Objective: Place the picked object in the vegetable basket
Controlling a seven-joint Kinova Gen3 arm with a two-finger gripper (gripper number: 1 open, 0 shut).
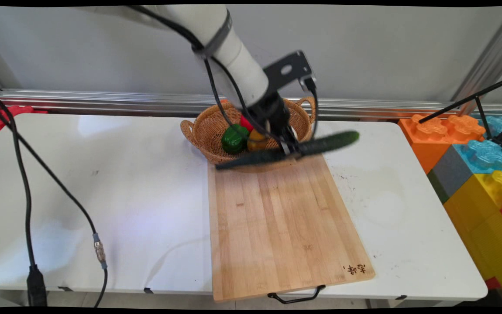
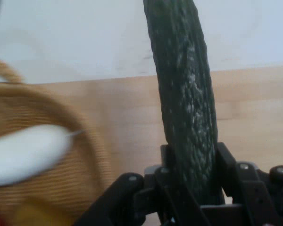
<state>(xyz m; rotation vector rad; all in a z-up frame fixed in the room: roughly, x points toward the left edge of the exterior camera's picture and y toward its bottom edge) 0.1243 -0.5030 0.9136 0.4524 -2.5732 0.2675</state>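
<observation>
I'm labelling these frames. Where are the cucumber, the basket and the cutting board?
cucumber (image 1: pixel 329 143): main view, its right half, beyond the gripper.
basket (image 1: pixel 205 131): main view, woven left inner wall.
cutting board (image 1: pixel 277 218): main view, bare middle of the wood.

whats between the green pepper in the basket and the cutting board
In the main view, the cucumber, clamped in the gripper, hangs across the basket front rim, between the green pepper and the cutting board.
</observation>
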